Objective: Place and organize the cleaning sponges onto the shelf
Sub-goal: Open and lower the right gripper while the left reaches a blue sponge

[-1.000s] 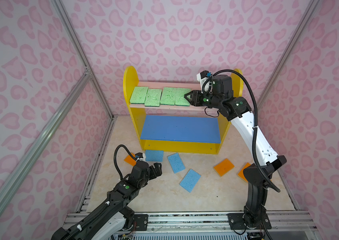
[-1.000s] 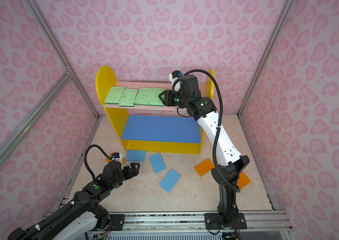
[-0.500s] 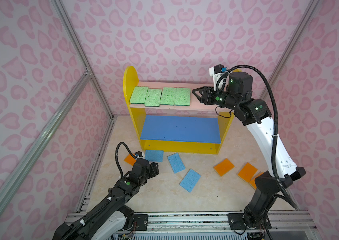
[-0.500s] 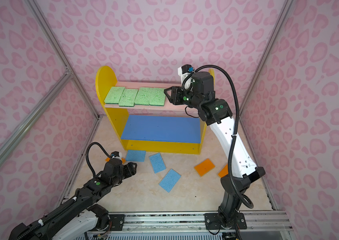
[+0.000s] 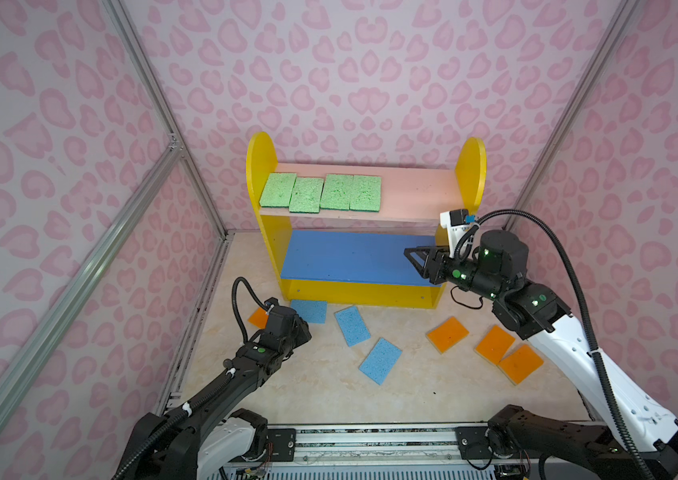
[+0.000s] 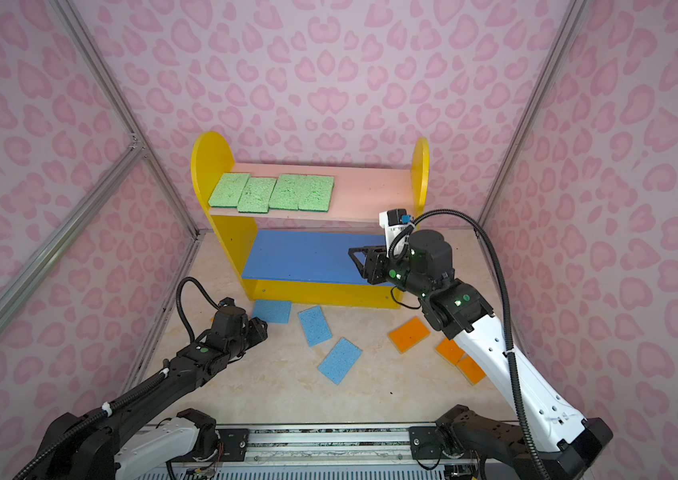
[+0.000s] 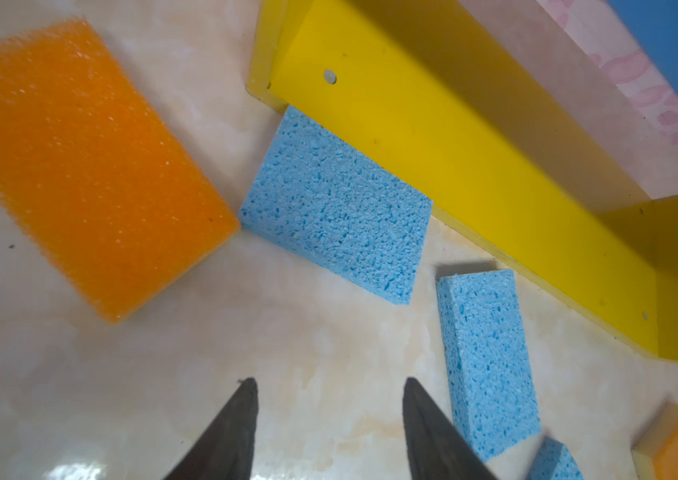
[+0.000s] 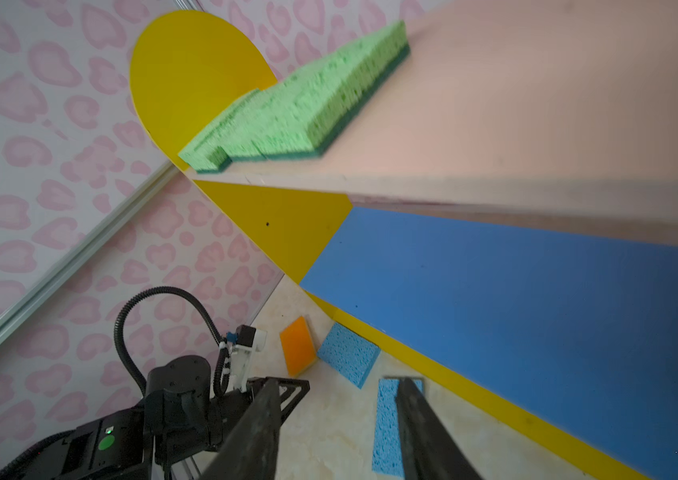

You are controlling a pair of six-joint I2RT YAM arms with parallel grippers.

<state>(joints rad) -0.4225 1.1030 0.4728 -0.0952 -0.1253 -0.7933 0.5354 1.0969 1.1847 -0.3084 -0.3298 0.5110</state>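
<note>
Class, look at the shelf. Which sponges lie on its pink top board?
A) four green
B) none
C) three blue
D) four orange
A: four green sponges lie in a row on the pink board of the shelf, while the blue sponges and orange sponges lie down in front of it.

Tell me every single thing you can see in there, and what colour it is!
green sponges: four, light green, in a row on the left part of the shelf's pink top board.
blue sponges: three, light blue, on the floor in front of the shelf.
orange sponges: four, orange, on the floor; one by the shelf's left corner, three at the right.
shelf: one, yellow sides and base, pink and blue boards, at the back wall.
floor: one, pale beige marble look.
walls: pink with darker pink blotches, all around.
left hand: one, black, open, holding nothing, near the blue sponges.
right hand: one, black, open, holding nothing, by the blue board's right end.
</note>
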